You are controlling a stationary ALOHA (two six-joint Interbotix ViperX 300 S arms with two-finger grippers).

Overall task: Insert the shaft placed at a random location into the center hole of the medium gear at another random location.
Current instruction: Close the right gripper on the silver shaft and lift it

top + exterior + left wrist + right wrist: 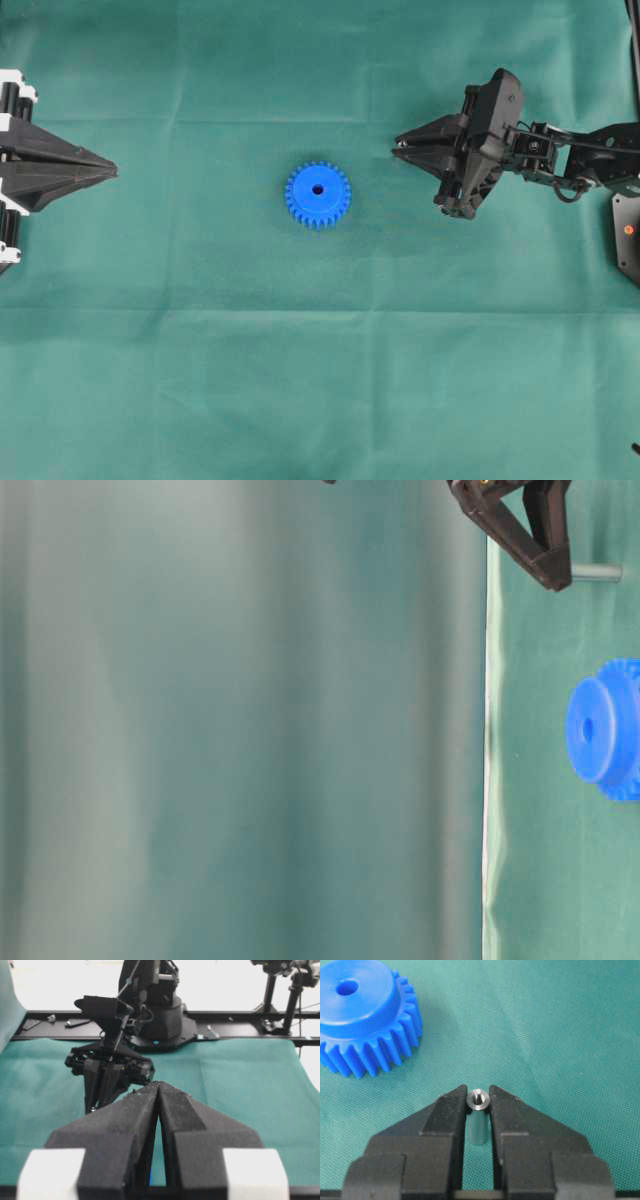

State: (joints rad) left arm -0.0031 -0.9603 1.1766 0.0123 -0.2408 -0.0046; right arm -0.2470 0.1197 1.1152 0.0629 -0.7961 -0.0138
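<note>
On the green cloth (pixel 200 380) the medium gear (pixel 318 195) lies flat near the middle, its center hole (pixel 318 189) facing up and empty; the left gripper (pixel 105 170) waits well apart with fingers pressed together. The right gripper (pixel 479 1097) has its fingers clamped on the upright shaft (pixel 478 1120), so the pick-up looks made. Next, the shaft likely needs lifting, carrying over the hole, and a straight lowering.

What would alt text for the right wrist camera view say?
A black gripper is closed on an upright, small silvery metal pin over green cloth. A bright blue toothed plastic gear with a centre hole lies upper left.
</note>
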